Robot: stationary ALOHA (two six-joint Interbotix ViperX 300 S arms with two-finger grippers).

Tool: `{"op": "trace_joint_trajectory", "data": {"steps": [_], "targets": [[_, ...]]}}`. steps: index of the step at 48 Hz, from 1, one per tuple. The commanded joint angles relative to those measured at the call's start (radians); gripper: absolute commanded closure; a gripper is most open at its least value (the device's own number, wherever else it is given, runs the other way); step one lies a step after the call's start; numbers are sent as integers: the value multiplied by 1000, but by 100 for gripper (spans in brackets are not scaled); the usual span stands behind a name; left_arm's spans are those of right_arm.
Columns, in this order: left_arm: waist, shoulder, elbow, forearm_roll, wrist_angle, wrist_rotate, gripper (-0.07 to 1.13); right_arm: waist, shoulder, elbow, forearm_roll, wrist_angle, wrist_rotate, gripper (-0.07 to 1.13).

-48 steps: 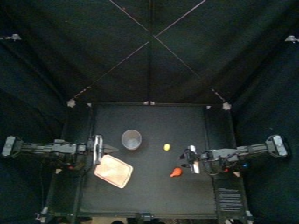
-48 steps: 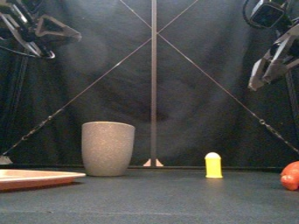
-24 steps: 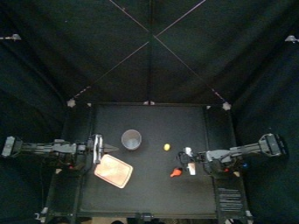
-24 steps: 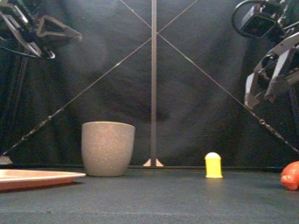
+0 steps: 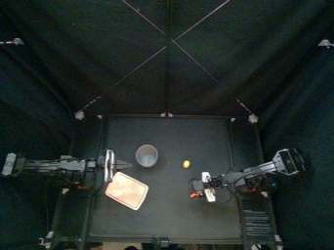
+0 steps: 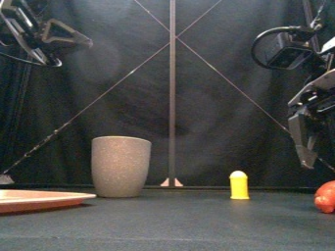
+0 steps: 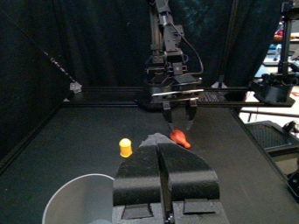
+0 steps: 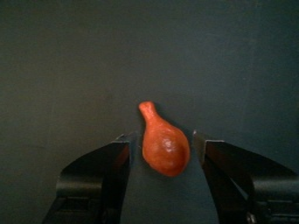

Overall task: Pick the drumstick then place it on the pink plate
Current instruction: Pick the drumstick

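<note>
The orange-red drumstick [image 8: 163, 147] lies on the black table, thin end pointing away from the camera. My right gripper [image 8: 162, 140] hangs over it, open, with one jaw on each side and still apart from it. In the top view the drumstick [image 5: 200, 194] shows just in front of that gripper [image 5: 209, 184]. The front view has the drumstick [image 6: 326, 196] at the far right edge. The pink plate [image 5: 127, 191] lies at the front left. My left gripper [image 7: 163, 168] is shut and empty, resting near the plate's back edge.
A tall grey speckled cup [image 5: 147, 154] stands behind the plate, left of centre. A small yellow toy [image 5: 188, 163] stands between the cup and the drumstick, seen upright in the front view as the yellow toy [image 6: 238, 184].
My right gripper has tilted down and dropped closer to the table over the drumstick. The left arm, the cup, the yellow toy and the plate have stayed put.
</note>
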Motion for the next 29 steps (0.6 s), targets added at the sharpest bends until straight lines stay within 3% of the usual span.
{"op": "trace_joint_trajectory", "data": {"steps": [1, 29], "targets": [[3, 6, -9, 2, -9, 2, 94, 6, 25, -20, 3, -2, -2, 17], [3, 5, -2, -3, -9, 0, 94, 2, 178, -46, 3, 5, -3, 18]]}}
